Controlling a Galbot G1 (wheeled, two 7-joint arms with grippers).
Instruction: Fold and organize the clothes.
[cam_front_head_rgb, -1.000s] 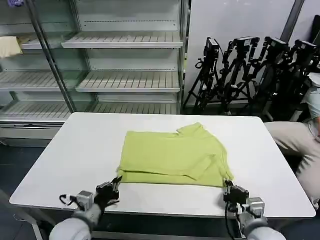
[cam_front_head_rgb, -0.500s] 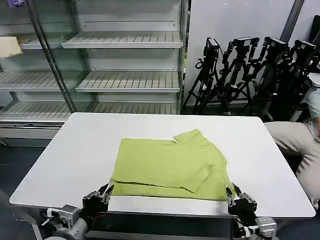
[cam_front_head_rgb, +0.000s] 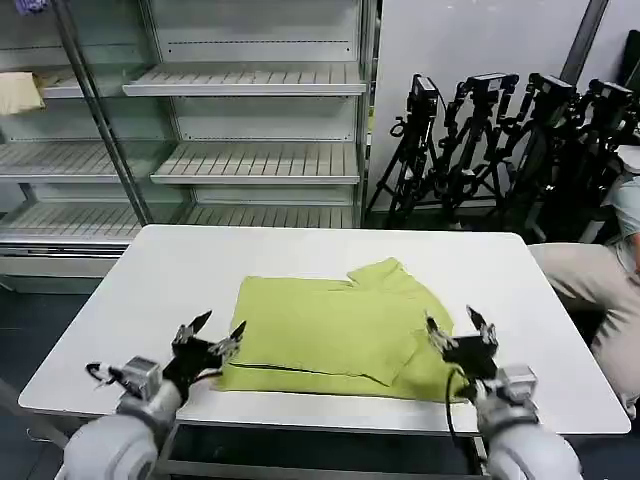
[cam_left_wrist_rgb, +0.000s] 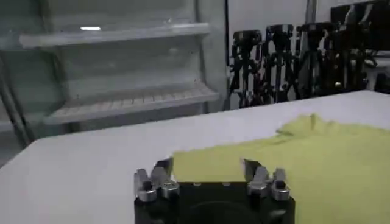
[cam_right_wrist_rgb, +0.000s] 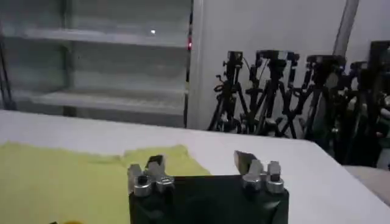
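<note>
- One table, one shirt, folded, lying near the table's front edge.
- Two grippers: left gripper and right gripper both spread wide, empty, at the shirt's front corners.
- Risk: pinching a single layer would drag the fold open.

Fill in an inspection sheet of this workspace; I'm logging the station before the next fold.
Surface: white table, bare around the shirt.
Job's things: lime T-shirt lying partly folded near the front edge.
Clutter: nothing seen on the table.
Grippers: left gripper open at the shirt's front-left corner; right gripper open over its front-right corner; neither holds cloth.
Cables: black cable at the right wrist.
Surroundings: empty shelving behind, tripods right rear.
</note>
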